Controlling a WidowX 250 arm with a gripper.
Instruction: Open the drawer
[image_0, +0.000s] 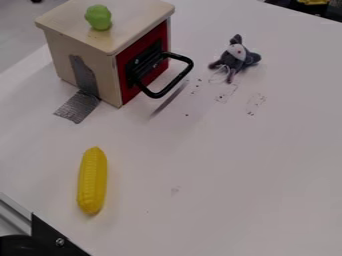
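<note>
On the white table (207, 160): wooden box (108, 72), grey tape (78, 107), corn (93, 180) (bright yellow), plush toy (235, 59).

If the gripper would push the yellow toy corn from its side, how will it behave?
The toy corn may well roll, since it is long and rounded. Its bumpy, shiny surface suggests stiff plastic, probably a little slippery.

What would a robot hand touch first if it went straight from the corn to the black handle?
Probably the black handle itself; the way from the corn looks free, though the handle's height is hard to judge.
</note>
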